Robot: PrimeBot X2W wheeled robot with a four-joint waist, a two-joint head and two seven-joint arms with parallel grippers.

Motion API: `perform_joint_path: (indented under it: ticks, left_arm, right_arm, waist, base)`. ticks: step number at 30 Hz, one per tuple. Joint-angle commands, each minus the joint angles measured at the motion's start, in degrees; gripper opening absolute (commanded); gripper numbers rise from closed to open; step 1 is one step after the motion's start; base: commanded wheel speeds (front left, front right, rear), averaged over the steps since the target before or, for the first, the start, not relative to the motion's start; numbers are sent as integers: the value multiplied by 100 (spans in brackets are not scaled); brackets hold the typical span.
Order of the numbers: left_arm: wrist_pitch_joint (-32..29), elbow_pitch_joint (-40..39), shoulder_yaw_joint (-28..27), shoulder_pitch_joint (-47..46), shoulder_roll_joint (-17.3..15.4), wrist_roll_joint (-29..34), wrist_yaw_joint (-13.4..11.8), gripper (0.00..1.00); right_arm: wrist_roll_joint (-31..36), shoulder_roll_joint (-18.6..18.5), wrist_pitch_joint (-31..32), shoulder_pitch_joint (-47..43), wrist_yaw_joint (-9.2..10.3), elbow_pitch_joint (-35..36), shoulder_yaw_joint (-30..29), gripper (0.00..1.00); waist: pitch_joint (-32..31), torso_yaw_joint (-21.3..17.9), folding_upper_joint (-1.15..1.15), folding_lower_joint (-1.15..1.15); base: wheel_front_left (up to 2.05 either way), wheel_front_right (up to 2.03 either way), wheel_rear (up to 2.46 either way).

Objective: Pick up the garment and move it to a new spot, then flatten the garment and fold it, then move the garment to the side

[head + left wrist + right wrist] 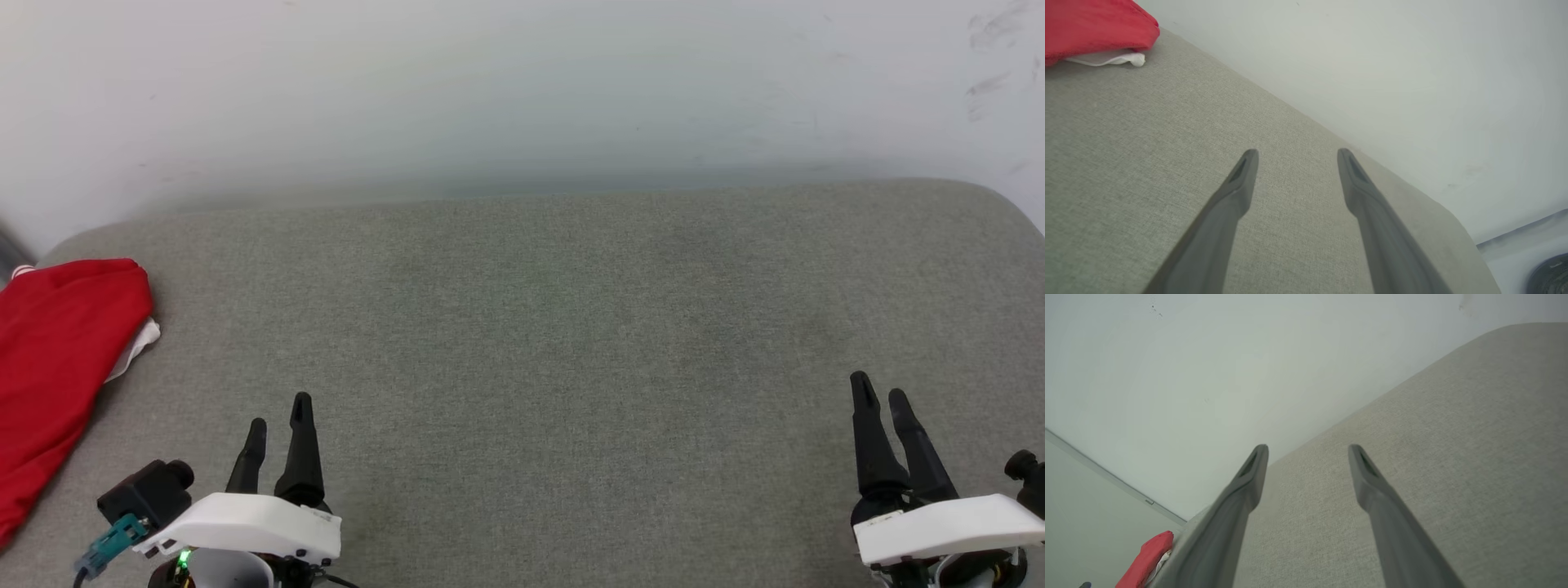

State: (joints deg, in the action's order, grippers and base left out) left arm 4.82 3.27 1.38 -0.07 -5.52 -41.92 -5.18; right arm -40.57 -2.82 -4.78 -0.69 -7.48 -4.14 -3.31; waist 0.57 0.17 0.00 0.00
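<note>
L gripper (pixel 280 412), R gripper (pixel 878 386) in lower corners, jaws apart, empty; shirt (pixel 57 351) far left, cut off by frame edge.

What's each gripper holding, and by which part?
Nothing. Left gripper and right gripper: jaws open, empty. The garment lies apart, far left.

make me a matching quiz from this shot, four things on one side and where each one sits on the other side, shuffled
Things:
1. garment
2. left gripper
3. right gripper
4. wall

Places in the head view:
a. lower right, open, empty
b. lying at the far left edge of the grey cushion
c. behind the cushion, pale
d. lower left, open, empty, nearer the red cloth

Pairs: 1-b, 2-d, 3-a, 4-c
</note>
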Motion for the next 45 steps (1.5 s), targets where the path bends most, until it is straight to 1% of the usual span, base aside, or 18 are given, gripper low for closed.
perform_joint_path:
  ticks: [1, 14, 19, 22, 25, 31, 34, 45]
  left_arm:
    - [56, -111, 48, -11, -65, 158, -53, 100]
    - [273, -316, 548, 54, -333, 991, -531, 100]
    - [353, -395, 691, 109, -421, 1273, -637, 100]
    - [397, -423, 731, 105, -472, 1405, -647, 100]
    - [438, -448, 741, 87, -504, 1511, -605, 100]
    - [523, -463, 694, 112, -492, 1779, -444, 100]
    - [575, -485, 644, 155, -425, 1965, -343, 100]
    - [715, -535, 418, 283, -228, 2542, -55, 100]
  right_arm:
    - [169, -14, -47, -12, -1, 116, 4, 100]
    - [1219, -14, -266, -143, -1, 195, 47, 100]
    - [1573, -14, -348, -195, -1, 249, 77, 100]
    - [1787, -13, -396, -225, -1, 288, 94, 100]
    - [1974, -13, -440, -247, -1, 328, 112, 100]
    - [2272, -12, -520, -302, -1, 370, 150, 100]
    - [2488, -12, -577, -329, -1, 400, 172, 100]
    - [2888, -12, -716, -414, -1, 497, 218, 100]
  waist:
    - [1, 1, 0, 0]
    - [-1, 25, 0, 0]
    - [-15, 28, 0, 0]
    - [-17, 30, 0, 0]
    - [-14, 32, 0, 0]
    - [-8, 35, 0, 0]
    - [-6, 43, 0, 0]
    - [17, 55, 0, 0]
  base:
    - [0, 0, 0]
    - [0, 0, 0]
    - [0, 0, 0]
    - [0, 0, 0]
    - [0, 0, 0]
    - [0, 0, 0]
    - [0, 0, 0]
    - [0, 0, 0]
